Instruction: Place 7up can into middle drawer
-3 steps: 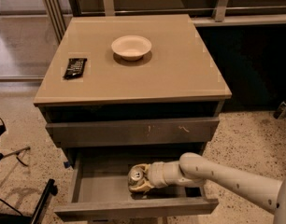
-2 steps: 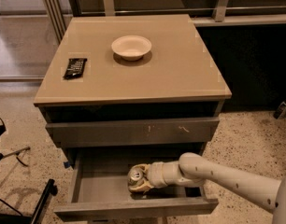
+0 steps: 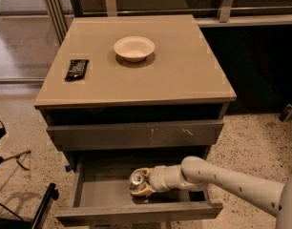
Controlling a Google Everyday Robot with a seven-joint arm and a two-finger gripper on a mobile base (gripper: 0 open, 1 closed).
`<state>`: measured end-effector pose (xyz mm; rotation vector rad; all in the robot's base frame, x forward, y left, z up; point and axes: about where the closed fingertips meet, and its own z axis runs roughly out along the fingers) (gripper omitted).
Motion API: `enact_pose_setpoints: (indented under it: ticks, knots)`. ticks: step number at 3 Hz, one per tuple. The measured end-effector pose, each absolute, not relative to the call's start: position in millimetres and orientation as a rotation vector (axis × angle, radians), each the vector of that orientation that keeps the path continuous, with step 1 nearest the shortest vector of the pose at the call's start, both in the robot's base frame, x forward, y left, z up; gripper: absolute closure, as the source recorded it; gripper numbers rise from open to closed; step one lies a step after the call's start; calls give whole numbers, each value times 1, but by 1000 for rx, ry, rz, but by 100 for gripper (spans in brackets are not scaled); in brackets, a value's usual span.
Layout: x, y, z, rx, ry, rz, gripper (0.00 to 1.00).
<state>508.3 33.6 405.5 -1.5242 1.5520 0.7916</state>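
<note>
My pincer (image 3: 142, 187) sits low in the frame, a little left of centre, inside the open middle drawer (image 3: 100, 192). My pale arm reaches in from the lower right corner. Its two fingers are opening around the 7up can (image 3: 136, 178), one on each side of the body, so the jaws are now farther apart than the can is wide. The can is at the very tip of my pincer, on the side away from my wrist, toward the left of the frame. Its silver top faces up toward the camera, so I judge its long axis to be roughly upright, perhaps leaning a little left. It is over the drawer's grey floor, about midway between the side walls and behind the front panel. I cannot tell whether its base touches that floor, because my fingers and the front rim hide the bottom. That contact is what the coming move turns on: if the can hangs above the floor it will drop a short way as I let go, and if it leans it may tip leftward on release. Above, the scratched drawer front (image 3: 136, 134) is shut. On the tan cabinet top (image 3: 189, 75) are a white bowl (image 3: 134, 47) and a dark flat packet (image 3: 77, 69), well apart from my work.
</note>
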Motion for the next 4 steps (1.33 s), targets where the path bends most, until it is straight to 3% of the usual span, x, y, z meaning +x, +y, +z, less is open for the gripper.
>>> enact_pose_setpoints:
  ticks: [2,3,4]
  knots:
    - [508,34,405,-1524,1552,792,12]
    - [508,34,405,-1524,1552,792,0]
    - [508,34,405,-1524,1552,792,0]
